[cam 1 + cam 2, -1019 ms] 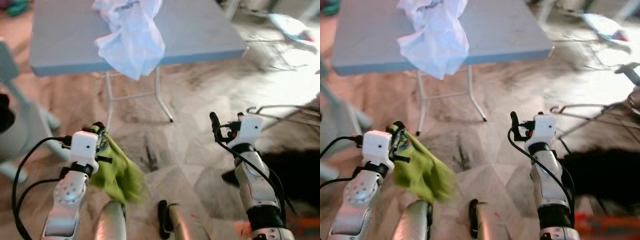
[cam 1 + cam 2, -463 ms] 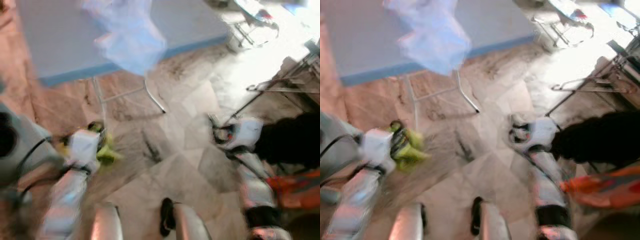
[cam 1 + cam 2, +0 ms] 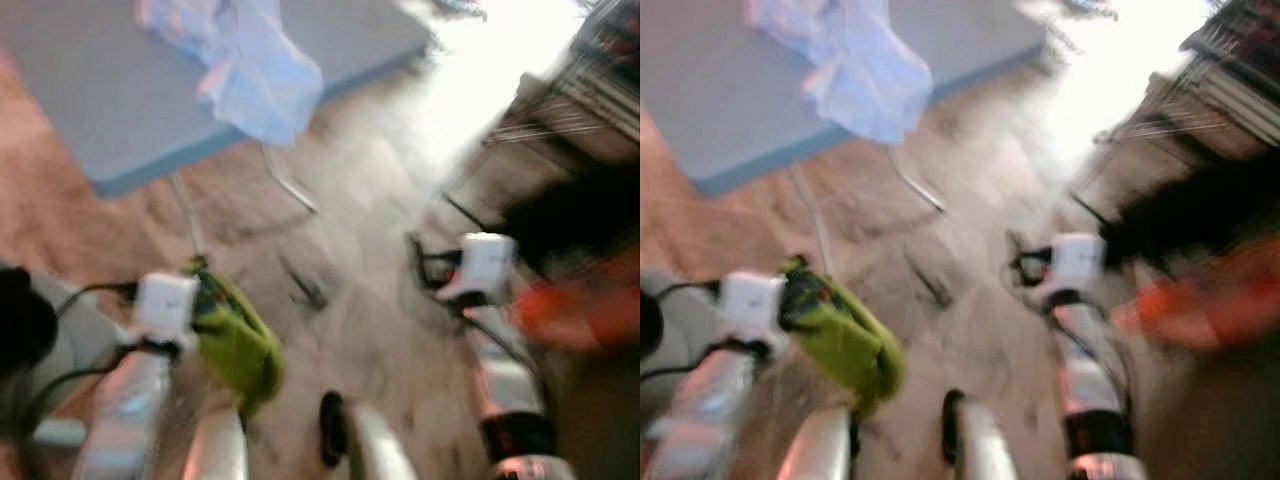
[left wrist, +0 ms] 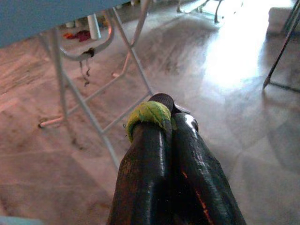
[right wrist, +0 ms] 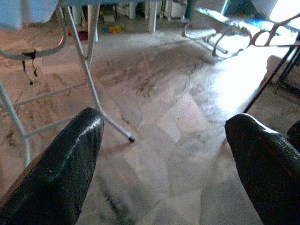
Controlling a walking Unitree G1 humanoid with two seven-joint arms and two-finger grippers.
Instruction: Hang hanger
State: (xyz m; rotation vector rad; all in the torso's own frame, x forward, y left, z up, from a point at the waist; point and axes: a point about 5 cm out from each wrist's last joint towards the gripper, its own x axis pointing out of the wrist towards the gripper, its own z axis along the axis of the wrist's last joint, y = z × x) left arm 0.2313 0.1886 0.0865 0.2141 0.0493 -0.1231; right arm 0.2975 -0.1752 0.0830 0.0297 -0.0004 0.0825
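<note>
Hanger itself unclear in blur; left gripper (image 4: 161,123) was clamped on green cloth (image 3: 238,345), right gripper (image 5: 164,140) spread wide, holding nothing.

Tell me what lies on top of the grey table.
A crumpled pale blue garment lies on the grey table, one part hanging over its front edge. Whatever is beneath the cloth is covered. The picture is blurred, so nothing smaller on the tabletop can be made out.

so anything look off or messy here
Yes: a pale crumpled cloth lies in a heap on the grey table, with one end drooping over its front edge. The head views are also motion-blurred.
</note>
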